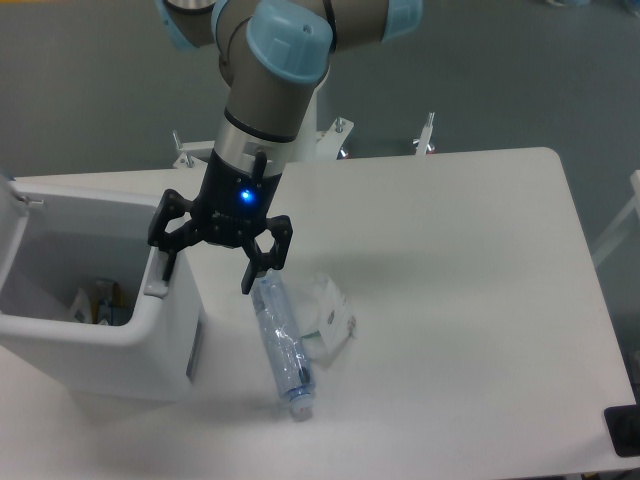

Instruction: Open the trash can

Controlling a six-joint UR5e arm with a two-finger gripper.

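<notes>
here the trash can (95, 340) sits at the left edge of the table (450, 300), partly cut off by the frame, and its inside is in view: the lid is swung up, with only a sliver of it showing at the far left. so, judged from how it stands, the opening looks done or all but done. a few small items lie at the bottom of the bin, too small to name.

the gripper (205, 272) hangs over the can's right rim with its jaws spread wide, gripping nothing. one fingertip is down at the grey push tab (156, 275) on that rim, touching it or very nearly, which fits pressing the tab to spring the lid; the other finger hangs free over the table, just above the plastic bottle (281, 345).

the can's mouth faces straight up. its long axis appears to run left to right across the view, with the tab at the right end and the hinge side at the left.

the bottle lies on its side beside a crumpled clear wrapper (328, 318), both just right of the can.
</notes>
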